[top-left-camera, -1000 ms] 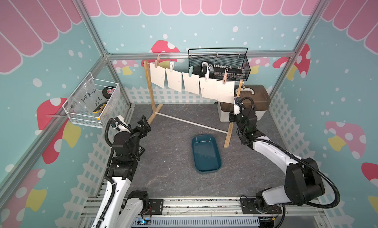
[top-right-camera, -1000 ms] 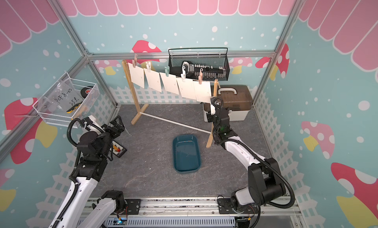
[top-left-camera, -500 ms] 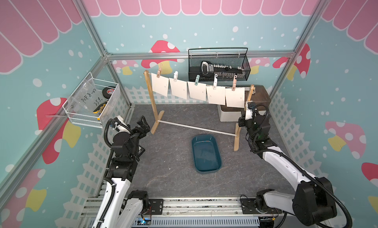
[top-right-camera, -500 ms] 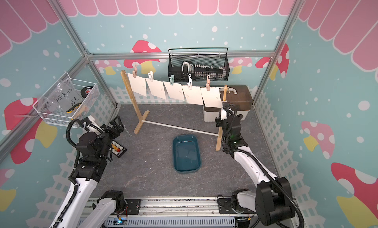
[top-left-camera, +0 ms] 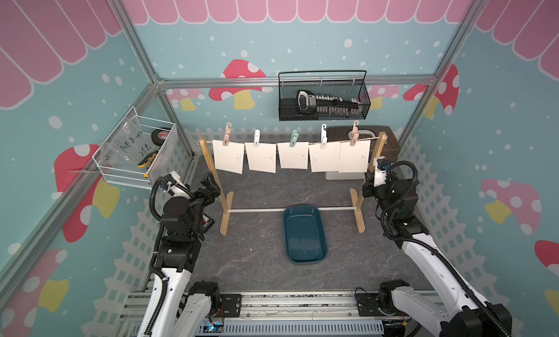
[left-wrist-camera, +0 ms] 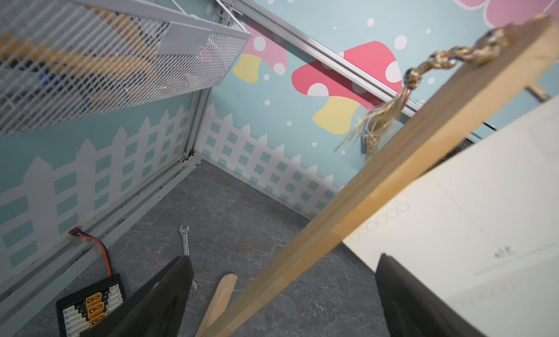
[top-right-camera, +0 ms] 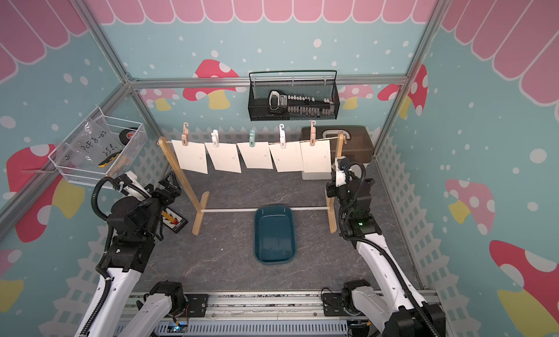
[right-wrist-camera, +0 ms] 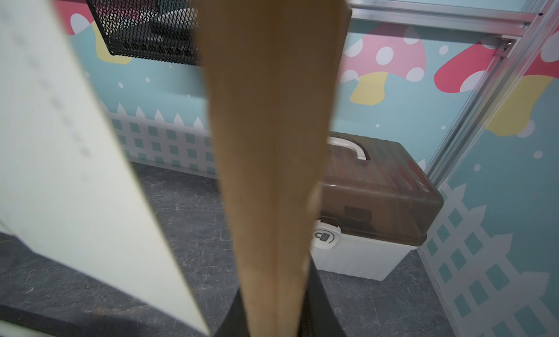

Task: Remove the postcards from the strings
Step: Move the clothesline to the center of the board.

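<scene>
Postcards point(top-left-camera: 292, 159): five, cream, hanging in a row from the string point(top-left-camera: 336, 142), held by pastel clips point(top-left-camera: 294, 138), one per card. All five are on the line. The two cards nearest the right post point(top-left-camera: 376, 152) overlap at their edges. Each card shows a tiny dark mark near a lower corner

String: tan twine, drawn between the tops of the left post point(left-wrist-camera: 378, 175) and the right post. In the left wrist view its knotted, frayed end hangs off the left post

Right hand point(top-left-camera: 367, 189): pinching the right post partway up. In the right wrist view the post rises from between the dark fingers point(right-wrist-camera: 317, 293), with a card edge just beside it

Left hand point(left-wrist-camera: 284, 302): spread wide, one finger on each side of the left post. Contact with the wood cannot be told. The nearest card's lower corner lies beside one finger point(left-wrist-camera: 408, 305)

Rack: a white rod point(top-left-camera: 257, 211) joins the post feet. A dark blue tray point(top-left-camera: 305, 229) sits on the grey surface point(top-left-camera: 257, 266), its far end at the rod, below the cards

Beyond: a brown-lidded box point(top-left-camera: 390, 142) behind the right post, a black basket point(top-left-camera: 360, 108) on the back wall, a white basket point(top-left-camera: 165, 151) on the wall by the left arm. A wrench point(left-wrist-camera: 185, 238) and a small black board point(left-wrist-camera: 90, 308) lie on the surface near the left hand
</scene>
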